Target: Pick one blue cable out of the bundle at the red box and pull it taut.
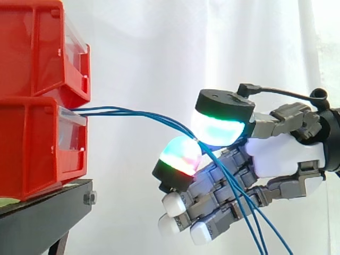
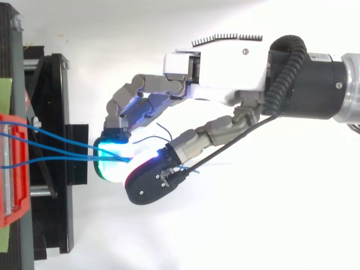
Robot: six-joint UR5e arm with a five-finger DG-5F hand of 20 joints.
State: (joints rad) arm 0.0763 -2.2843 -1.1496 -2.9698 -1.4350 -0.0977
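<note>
**Blue cables (image 1: 133, 112) pinched in the hand (image 1: 281, 156)**

The strands leave the front of the red box (image 1: 32, 149), well out beyond the fingertips, and run in a shallow curve to the hand. There two thick pads (image 1: 219, 127), glowing green, cyan and red, press together on them; how many are really nipped I cannot tell. Past the pinch the strands drop slack across the remaining fingers, which curl loosely underneath. The box sits on a black stand (image 1: 48, 204).
</note>
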